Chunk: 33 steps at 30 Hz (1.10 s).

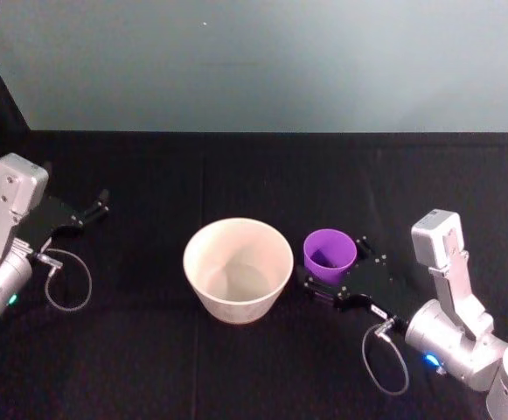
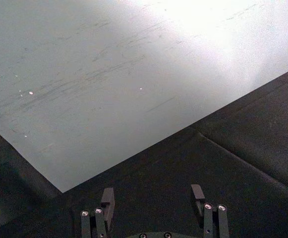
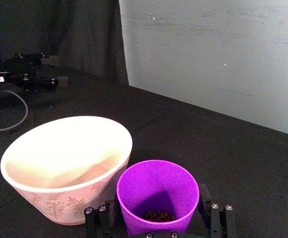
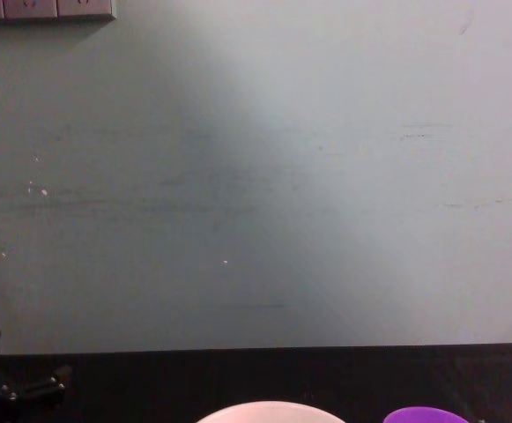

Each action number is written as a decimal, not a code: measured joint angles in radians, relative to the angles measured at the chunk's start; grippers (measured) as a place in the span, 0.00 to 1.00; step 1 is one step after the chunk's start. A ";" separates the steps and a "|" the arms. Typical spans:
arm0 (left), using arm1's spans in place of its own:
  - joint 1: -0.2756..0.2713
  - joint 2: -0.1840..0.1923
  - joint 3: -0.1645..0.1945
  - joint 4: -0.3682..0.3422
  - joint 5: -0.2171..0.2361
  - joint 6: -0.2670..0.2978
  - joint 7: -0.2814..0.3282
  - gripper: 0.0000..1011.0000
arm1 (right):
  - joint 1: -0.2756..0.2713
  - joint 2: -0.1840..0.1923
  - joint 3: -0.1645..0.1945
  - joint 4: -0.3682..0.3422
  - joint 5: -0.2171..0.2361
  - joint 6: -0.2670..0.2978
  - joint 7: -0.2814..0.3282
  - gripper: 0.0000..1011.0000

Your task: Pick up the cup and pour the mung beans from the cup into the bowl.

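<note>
With fingers spread astride the small bright purple plastic cup [image 1: 330, 252], which stands on the black desk [image 1: 149, 359] just beside the wide pinkish-white round bowl [image 1: 238, 267], the right end effector [image 3: 156, 201] should close squarely, lift level, then tip slowly over the rim — the left end effector [image 1: 99, 204] idles farther off, fingers also spread.

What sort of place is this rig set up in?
Probably a lab test bench rather than a kitchen: a table draped in black cloth, a bare pale wall with sockets high up, and a bowl and purple cup set out.
</note>
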 joint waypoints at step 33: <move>0.000 0.000 0.000 0.000 0.000 0.000 0.000 0.99 | -0.034 -0.050 0.074 -0.015 -0.041 -0.002 0.048 0.73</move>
